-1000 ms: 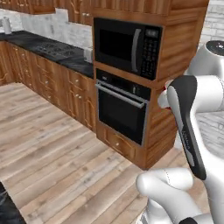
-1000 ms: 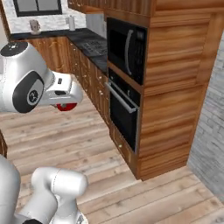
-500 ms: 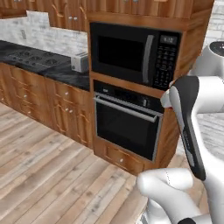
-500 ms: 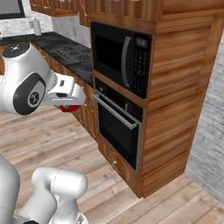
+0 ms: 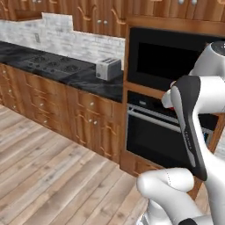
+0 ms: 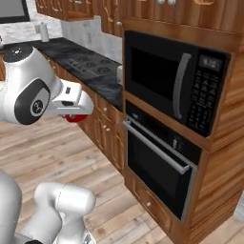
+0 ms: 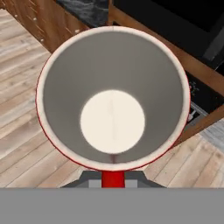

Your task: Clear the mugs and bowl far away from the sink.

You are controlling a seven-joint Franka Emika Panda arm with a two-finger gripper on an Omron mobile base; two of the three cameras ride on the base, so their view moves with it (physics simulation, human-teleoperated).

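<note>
Red glossy mug with pale inside [image 7: 113, 96], rigid, slick, breakable, hangs by its handle at six o'clock in the clamped gripper [image 7: 113, 180]

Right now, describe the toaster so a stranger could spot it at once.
Start at the tall wooden oven column holding the black microwave above the built-in oven. Just to its left, in the left base view, the dark stone counter ends, and there the toaster sits, past the cooktop. It is a small silvery box, the one pale metal appliance there.
</note>
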